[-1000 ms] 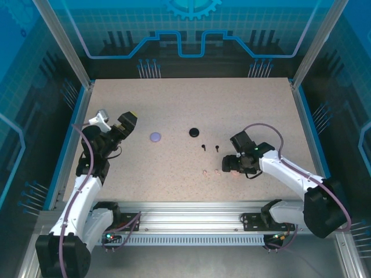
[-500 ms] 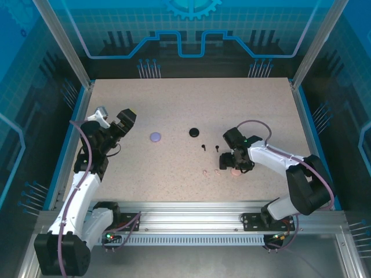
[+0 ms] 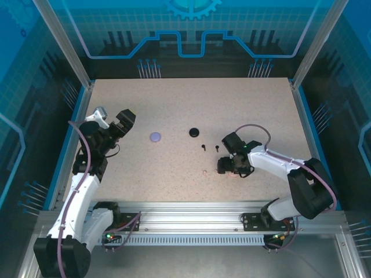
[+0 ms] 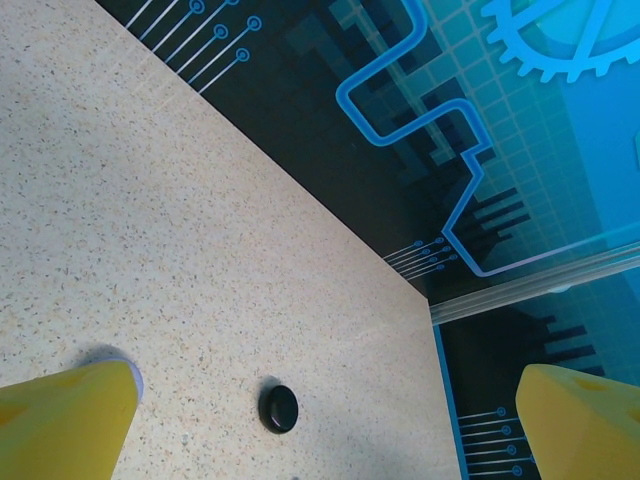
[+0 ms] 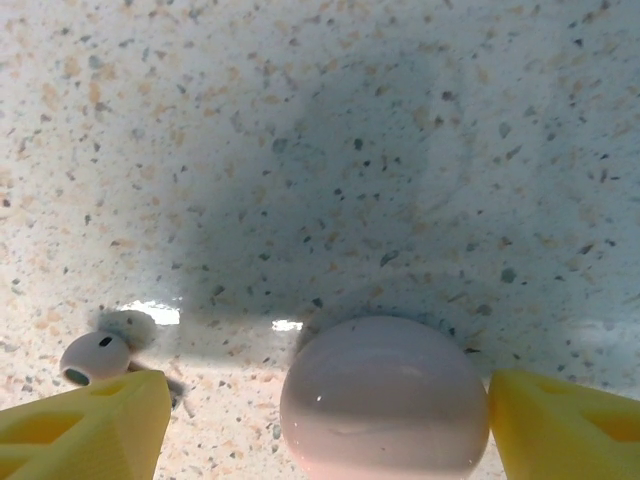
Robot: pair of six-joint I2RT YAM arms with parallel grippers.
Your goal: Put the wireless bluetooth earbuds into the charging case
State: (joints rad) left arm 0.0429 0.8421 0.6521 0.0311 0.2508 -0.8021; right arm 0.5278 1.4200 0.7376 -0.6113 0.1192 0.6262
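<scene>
My right gripper (image 5: 325,398) is low over the table, open, its yellow fingers on either side of a round pale pink charging case (image 5: 385,405). The right finger (image 5: 565,425) is close against the case; the left finger (image 5: 85,430) stands a gap away. A pale pink earbud (image 5: 95,357) lies just outside the left finger. From above, the right gripper (image 3: 230,167) covers most of that case, with a pink earbud (image 3: 206,171) to its left and two black earbuds (image 3: 204,146) (image 3: 217,147) behind. My left gripper (image 3: 124,120) hangs open and holds nothing.
A lilac round case (image 3: 155,136) and a black round case (image 3: 194,132) lie mid-table. In the left wrist view the black case (image 4: 279,408) sits between the fingers' line of sight and the lilac case (image 4: 128,366) peeks from behind the left finger. The blue back wall (image 4: 480,150) lies beyond.
My right gripper has shifted left and settled down around the pink case, now hiding it and one pink earbud from above. The left arm has barely moved.
</scene>
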